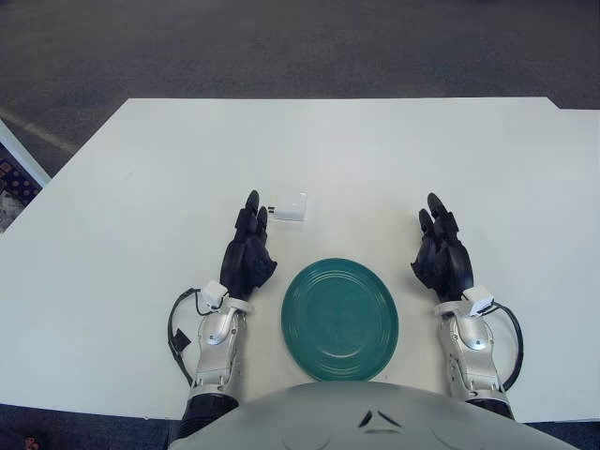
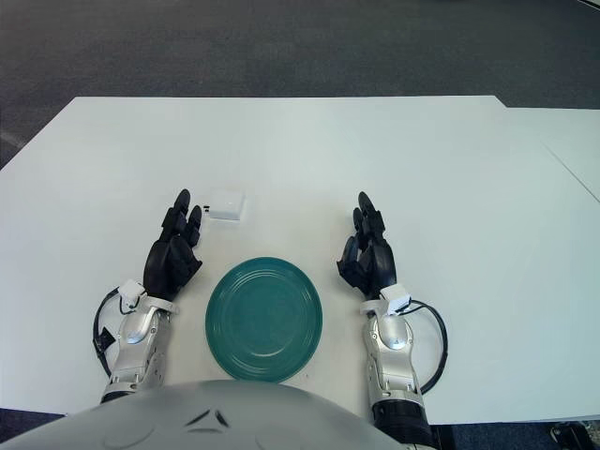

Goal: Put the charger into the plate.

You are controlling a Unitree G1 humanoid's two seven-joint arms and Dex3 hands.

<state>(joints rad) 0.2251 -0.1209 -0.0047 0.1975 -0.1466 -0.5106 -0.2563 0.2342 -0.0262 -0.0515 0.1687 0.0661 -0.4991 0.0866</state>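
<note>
A small white charger [image 1: 291,207] lies on the white table, its prongs pointing left. The round green plate [image 1: 340,319] sits nearer to me, holding nothing. My left hand [image 1: 250,246] shows left of the plate, fingers stretched forward, fingertips just short of the charger and slightly to its left, not touching it. My right hand [image 1: 440,251] shows right of the plate, fingers extended and holding nothing.
The white table [image 1: 141,187] spreads wide around both hands, with dark carpet beyond its far edge. Another pale surface [image 2: 572,141] adjoins at the right.
</note>
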